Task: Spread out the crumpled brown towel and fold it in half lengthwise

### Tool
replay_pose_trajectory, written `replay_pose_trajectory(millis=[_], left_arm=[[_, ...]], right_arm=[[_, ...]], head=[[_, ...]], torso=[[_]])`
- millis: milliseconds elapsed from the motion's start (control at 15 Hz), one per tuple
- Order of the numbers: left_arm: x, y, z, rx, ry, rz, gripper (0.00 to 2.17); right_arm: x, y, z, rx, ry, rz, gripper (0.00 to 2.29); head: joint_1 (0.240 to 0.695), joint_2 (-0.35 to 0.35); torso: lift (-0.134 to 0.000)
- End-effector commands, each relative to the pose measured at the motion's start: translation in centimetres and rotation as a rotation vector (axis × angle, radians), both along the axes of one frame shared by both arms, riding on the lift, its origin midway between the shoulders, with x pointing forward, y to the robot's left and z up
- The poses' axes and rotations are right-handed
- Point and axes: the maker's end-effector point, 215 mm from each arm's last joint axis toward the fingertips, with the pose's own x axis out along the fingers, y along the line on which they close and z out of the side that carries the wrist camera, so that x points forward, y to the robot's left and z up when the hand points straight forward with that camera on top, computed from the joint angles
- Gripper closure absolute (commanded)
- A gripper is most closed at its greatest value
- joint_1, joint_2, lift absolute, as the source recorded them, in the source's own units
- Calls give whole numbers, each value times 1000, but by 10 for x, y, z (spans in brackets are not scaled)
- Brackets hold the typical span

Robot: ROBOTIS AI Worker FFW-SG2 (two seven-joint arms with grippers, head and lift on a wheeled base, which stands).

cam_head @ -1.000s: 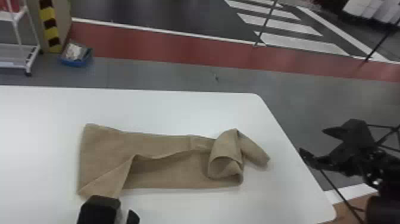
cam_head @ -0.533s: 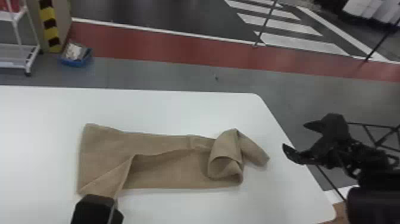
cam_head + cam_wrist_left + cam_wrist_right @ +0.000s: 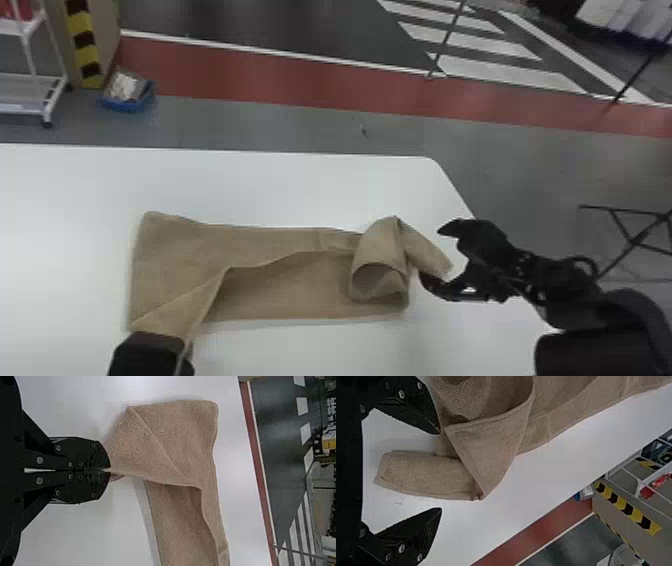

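Right gripper (image 3: 439,471) spread, its two fingers stood either side of the rolled tail of a brown towel (image 3: 175,255), while the left gripper (image 3: 109,470) pinched the cloth's near left corner between closed fingers, on a white table (image 3: 300,190). From where onlookers stood, the spreading looked perhaps half done: the left part lay fairly flat, with a flap drawn across toward the left gripper, but the right end sat curled and bunched near the table's side edge. That end had yet to be opened out, and the lengthwise fold, judging by the uneven layers, was still to be made. The count came to one towel, one table and two grippers, one holding cloth and one apparently lined up to take it. One blue bin (image 3: 122,106) sat on the floor beyond.
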Motion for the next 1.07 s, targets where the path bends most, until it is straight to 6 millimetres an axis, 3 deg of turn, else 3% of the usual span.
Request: replay_pose_trajectory(millis=[0, 333, 667, 1000], left_arm=[[-6, -2, 2, 1, -4, -13, 1352], [-8, -5, 9, -7, -27, -24, 1352], [-4, 0, 17, -1, -47, -25, 1352], [-3, -2, 19, -4, -52, -32, 1352]], right_arm=[[-1, 22, -14, -1, 18, 22, 286], [2, 44, -29, -47, 23, 35, 583], [-5, 35, -35, -62, 50, 16, 579], [2, 26, -41, -80, 48, -12, 596]], head=[[695, -350], [695, -350], [695, -350], [695, -350]], torso=[[-125], [-125], [-125], [-125]])
